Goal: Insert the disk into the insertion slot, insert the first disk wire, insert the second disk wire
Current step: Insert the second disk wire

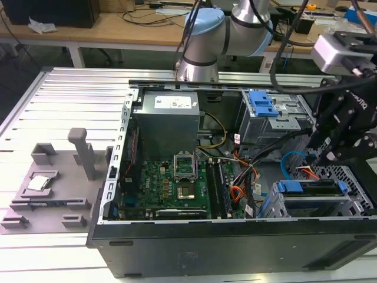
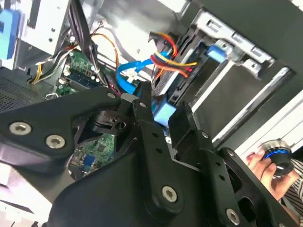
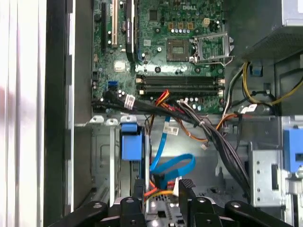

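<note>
The disk point(image 1: 312, 190) lies in its blue carrier point(image 3: 131, 142) inside the insertion slot, the silver perforated cage point(image 1: 355, 177) at the case's corner on the exterior view's right. My gripper point(image 1: 323, 154) hangs just above the disk's inner end. In both wrist views its black fingers point(image 3: 137, 189) stand apart, open. A red, orange and yellow wire bundle point(image 3: 158, 191) runs in between them toward the disk's end. The looped blue flat cable point(image 3: 173, 165) ends close beside one finger point(image 2: 142, 101). The carrier's blue tab point(image 2: 163, 111) shows behind the gap between the fingers.
The green motherboard point(image 1: 177, 186) fills the case floor, with the power supply point(image 1: 168, 115) behind it. A taller grey cage with a blue latch point(image 1: 262, 105) stands beyond the disk. Black cable bundles point(image 3: 189, 118) cross nearby. A person's hand point(image 2: 262, 165) rests outside the case.
</note>
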Tool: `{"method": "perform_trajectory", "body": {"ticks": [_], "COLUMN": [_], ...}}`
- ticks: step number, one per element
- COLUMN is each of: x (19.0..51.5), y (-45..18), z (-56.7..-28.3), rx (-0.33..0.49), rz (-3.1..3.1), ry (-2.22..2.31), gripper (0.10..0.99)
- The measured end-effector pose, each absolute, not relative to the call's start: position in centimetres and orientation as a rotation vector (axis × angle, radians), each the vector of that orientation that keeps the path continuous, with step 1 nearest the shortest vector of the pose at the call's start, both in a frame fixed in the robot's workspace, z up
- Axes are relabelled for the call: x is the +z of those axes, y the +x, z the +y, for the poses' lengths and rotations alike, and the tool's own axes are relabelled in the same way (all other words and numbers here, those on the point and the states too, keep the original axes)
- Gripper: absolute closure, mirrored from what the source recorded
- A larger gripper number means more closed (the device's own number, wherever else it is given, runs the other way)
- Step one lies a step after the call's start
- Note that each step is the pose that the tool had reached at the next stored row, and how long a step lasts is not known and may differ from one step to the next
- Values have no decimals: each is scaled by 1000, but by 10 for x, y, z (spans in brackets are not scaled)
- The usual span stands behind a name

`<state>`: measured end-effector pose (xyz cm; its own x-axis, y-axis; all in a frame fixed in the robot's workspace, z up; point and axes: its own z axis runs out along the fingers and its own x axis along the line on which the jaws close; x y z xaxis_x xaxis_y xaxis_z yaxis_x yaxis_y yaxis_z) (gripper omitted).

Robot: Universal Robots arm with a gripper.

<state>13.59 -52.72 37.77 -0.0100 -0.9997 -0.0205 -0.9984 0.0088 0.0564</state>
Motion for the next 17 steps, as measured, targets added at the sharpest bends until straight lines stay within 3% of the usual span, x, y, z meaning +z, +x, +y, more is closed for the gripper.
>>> {"method": "perform_trajectory", "body": {"ticks": [13, 17], "x": [369, 369], "y": [123, 123], "z": [-527, -527], "rx": [-71, -71], "rz": [-2149, -2146], "ry": [2243, 2246], "gripper": [678, 925]}}
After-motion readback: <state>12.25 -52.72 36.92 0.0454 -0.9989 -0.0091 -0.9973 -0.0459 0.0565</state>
